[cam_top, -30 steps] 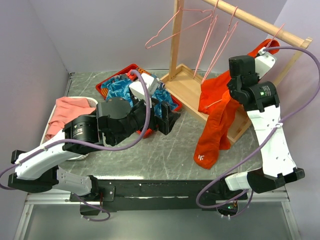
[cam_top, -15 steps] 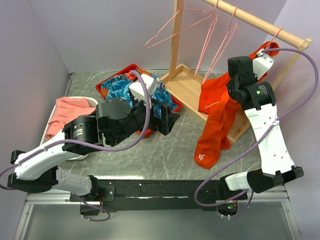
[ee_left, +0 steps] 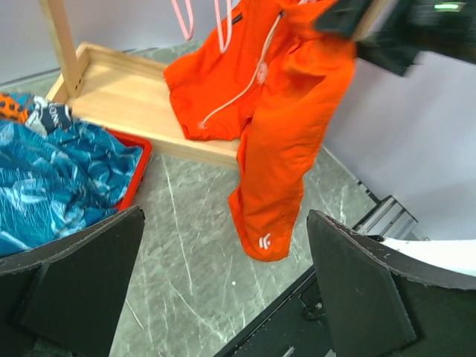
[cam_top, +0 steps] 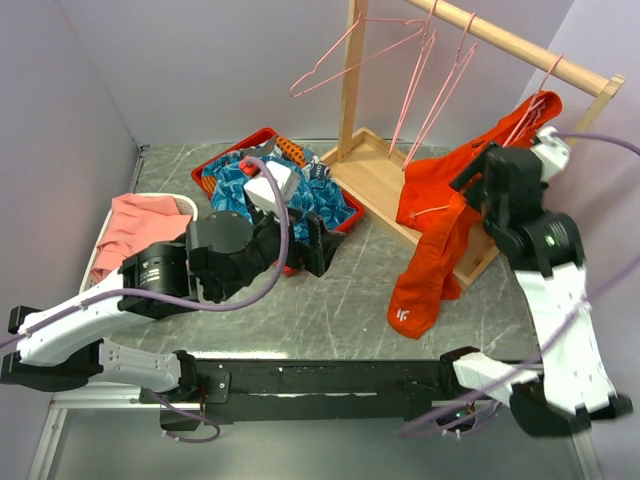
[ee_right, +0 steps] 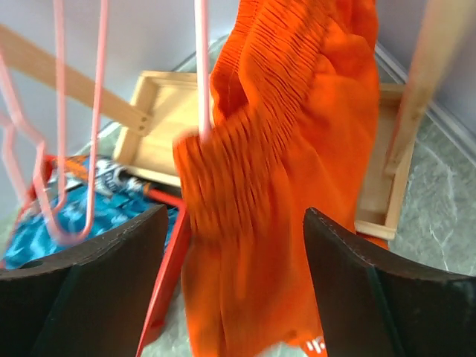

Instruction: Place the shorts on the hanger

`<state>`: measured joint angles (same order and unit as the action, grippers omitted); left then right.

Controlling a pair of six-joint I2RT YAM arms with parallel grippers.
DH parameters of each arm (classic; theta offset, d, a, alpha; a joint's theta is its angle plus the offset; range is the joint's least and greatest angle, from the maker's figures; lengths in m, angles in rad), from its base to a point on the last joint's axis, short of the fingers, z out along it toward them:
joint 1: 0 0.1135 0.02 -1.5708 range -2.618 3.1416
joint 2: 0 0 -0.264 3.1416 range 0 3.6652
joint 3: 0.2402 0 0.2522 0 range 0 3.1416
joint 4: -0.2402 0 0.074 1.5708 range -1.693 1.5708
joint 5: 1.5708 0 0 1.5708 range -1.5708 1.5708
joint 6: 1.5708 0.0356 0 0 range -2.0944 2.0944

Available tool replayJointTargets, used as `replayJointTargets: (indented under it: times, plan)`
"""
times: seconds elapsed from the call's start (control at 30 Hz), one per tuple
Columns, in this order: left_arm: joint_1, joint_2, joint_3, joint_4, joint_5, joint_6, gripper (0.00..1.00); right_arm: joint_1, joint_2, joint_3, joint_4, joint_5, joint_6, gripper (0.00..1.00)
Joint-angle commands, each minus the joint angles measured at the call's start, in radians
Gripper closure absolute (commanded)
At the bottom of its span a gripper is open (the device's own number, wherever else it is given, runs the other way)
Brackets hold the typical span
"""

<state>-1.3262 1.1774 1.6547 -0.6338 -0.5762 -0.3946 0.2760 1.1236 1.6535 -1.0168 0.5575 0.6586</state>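
**Inspector:** Clearances?
**Assistant:** Bare desk (cam_top: 300, 300) across the lower centre of the top view. Red tray (cam_top: 213, 160) upper left, wooden rack base (cam_top: 385, 175) upper centre.
**Inspector:** Arms?
**Assistant:** Right arm (cam_top: 560, 290) stands along the right edge, its wrist bent towards the rail (cam_top: 500, 40) end. Left arm (cam_top: 90, 320) lies low at lower left.
**Inspector:** Grippers?
**Assistant:** Right gripper (ee_right: 234, 216) spread wide, gripping nothing. The shorts (cam_top: 435, 235) hang just ahead of it from the hanger (ee_right: 201, 67), upper right. Left gripper (ee_left: 224, 216) spread wide, empty.

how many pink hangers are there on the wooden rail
4. A tilted hanger sits at the left end of the rail, two edge-on hangers hang mid-rail, and the right-end hanger carries the shorts. None looks hidden.
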Motion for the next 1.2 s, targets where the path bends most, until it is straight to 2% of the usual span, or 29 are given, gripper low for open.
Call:
replayJointTargets:
  times: [0.0, 0.23, 0.33, 0.43, 0.5, 0.53, 0.63, 0.67, 0.77, 0.8, 0.83, 0.97, 1.07, 1.17]
  plan:
    - [0.005, -0.019, -0.059, 0.048, -0.039, -0.047, 0.04, -0.008, -0.132, -0.043, 0.023, -0.071, -0.042, 0.19]
    - [0.08, -0.061, -0.19, 0.078, 0.001, -0.116, 0.03, -0.008, -0.269, -0.038, 0.044, -0.246, -0.123, 0.16]
    - [0.137, -0.076, -0.268, 0.097, 0.044, -0.168, 0.04, -0.003, -0.269, -0.009, 0.093, -0.396, -0.171, 0.15]
    - [0.206, -0.082, -0.34, 0.086, 0.065, -0.237, 0.04, 0.055, -0.245, -0.014, 0.155, -0.458, -0.182, 0.15]
    - [0.266, -0.102, -0.403, 0.079, 0.072, -0.269, 0.04, 0.138, -0.226, -0.021, 0.2, -0.403, -0.175, 0.14]
    - [0.286, -0.111, -0.43, 0.08, 0.078, -0.294, 0.04, 0.272, -0.205, -0.029, 0.214, -0.304, -0.174, 0.14]
    - [0.366, -0.153, -0.539, 0.089, 0.105, -0.332, 0.04, 0.438, -0.144, -0.046, 0.268, -0.138, -0.16, 0.14]
    - [0.378, -0.163, -0.587, 0.091, 0.107, -0.34, 0.04, 0.524, -0.131, -0.063, 0.288, -0.114, -0.156, 0.13]
    - [0.4, -0.226, -0.669, 0.103, 0.092, -0.368, 0.04, 0.641, -0.125, -0.216, 0.432, -0.077, -0.133, 0.13]
    - [0.403, -0.237, -0.688, 0.103, 0.079, -0.38, 0.04, 0.666, -0.125, -0.266, 0.534, -0.076, -0.14, 0.13]
    - [0.403, -0.248, -0.706, 0.106, 0.067, -0.401, 0.03, 0.693, -0.11, -0.359, 0.576, -0.056, -0.139, 0.11]
    - [0.404, -0.289, -0.808, 0.126, 0.016, -0.443, 0.03, 0.753, -0.025, -0.504, 0.748, -0.004, -0.117, 0.09]
    - [0.404, -0.311, -0.851, 0.129, -0.019, -0.489, 0.04, 0.763, -0.053, -0.653, 0.887, -0.047, -0.091, 0.06]
    - [0.404, -0.338, -0.877, 0.16, -0.027, -0.491, 0.04, 0.764, -0.088, -0.734, 0.923, -0.077, -0.083, 0.04]
